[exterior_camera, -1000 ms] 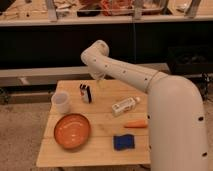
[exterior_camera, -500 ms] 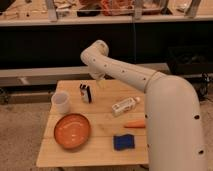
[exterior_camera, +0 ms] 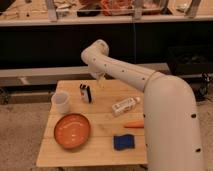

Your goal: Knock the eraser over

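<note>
The eraser (exterior_camera: 85, 93), a small black block with white stripes, stands upright on the wooden table (exterior_camera: 95, 150), right of the white cup (exterior_camera: 61, 102). My gripper (exterior_camera: 98, 79) hangs from the white arm just behind and to the right of the eraser, a short gap away from it.
An orange bowl (exterior_camera: 72, 130) sits at the front left. A white bottle (exterior_camera: 125, 105) lies on its side at the right. An orange carrot-like object (exterior_camera: 134, 124) and a blue sponge-like block (exterior_camera: 123, 142) lie near the front right. A dark shelf unit stands behind the table.
</note>
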Tool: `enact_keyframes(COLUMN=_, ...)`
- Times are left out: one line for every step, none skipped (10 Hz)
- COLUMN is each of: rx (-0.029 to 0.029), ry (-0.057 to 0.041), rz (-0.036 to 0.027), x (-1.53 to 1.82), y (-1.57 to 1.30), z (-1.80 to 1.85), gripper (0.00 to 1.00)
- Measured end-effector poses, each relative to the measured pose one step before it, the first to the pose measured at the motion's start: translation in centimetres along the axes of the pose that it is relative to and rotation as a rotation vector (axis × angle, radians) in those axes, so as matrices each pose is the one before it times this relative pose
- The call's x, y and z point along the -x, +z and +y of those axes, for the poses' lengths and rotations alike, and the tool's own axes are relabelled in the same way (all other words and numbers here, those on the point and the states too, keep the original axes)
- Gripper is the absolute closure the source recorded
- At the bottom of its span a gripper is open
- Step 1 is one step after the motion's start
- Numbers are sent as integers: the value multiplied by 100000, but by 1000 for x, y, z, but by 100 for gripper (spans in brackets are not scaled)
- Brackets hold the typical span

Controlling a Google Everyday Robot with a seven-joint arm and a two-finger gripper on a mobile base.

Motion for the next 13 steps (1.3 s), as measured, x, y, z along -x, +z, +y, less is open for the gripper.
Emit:
enact_keyframes(rx=-42, ry=-72, rz=-76, x=26, y=99, z=-69, gripper=20)
enact_keyframes(rx=-125, ry=-118, rz=-146, x=33, y=114, z=-87, gripper=20)
enact_keyframes(rx=-28, ry=35, rz=-40, x=-64, y=84, z=-5, gripper=20)
enact_keyframes(rx=-61, ry=74, rz=-51, x=-79, y=83, z=-11, gripper=20)
enact_keyframes(rx=-48, ry=286, rz=13, x=-142, y=110, z=-19, gripper=20)
enact_keyframes(rx=-46, ry=68, rz=-25, x=-62, y=106, z=-61, gripper=20)
enact_keyframes(rx=-122, ry=-120, rz=-179, x=22, y=116, z=-96, gripper=20)
enact_keyframes(rx=-149, ry=-113, rz=-220, x=53, y=121, z=-90, gripper=20)
enact_keyframes(rx=-154, ry=-155, rz=-184, x=65, y=122, z=-114, gripper=20)
enact_keyframes(rx=-104, ry=-82, rz=-164, x=50, y=101, z=-56, gripper=20)
enact_keyframes(rx=-107, ry=27, rz=-147, x=1, y=117, z=-35, gripper=20)
enact_keyframes(rx=-114, ry=116, rz=-77, x=-113, y=183, z=-42, gripper=20)
enact_keyframes(rx=-54, ry=69, rz=-71, x=-73, y=145, z=-31, gripper=20)
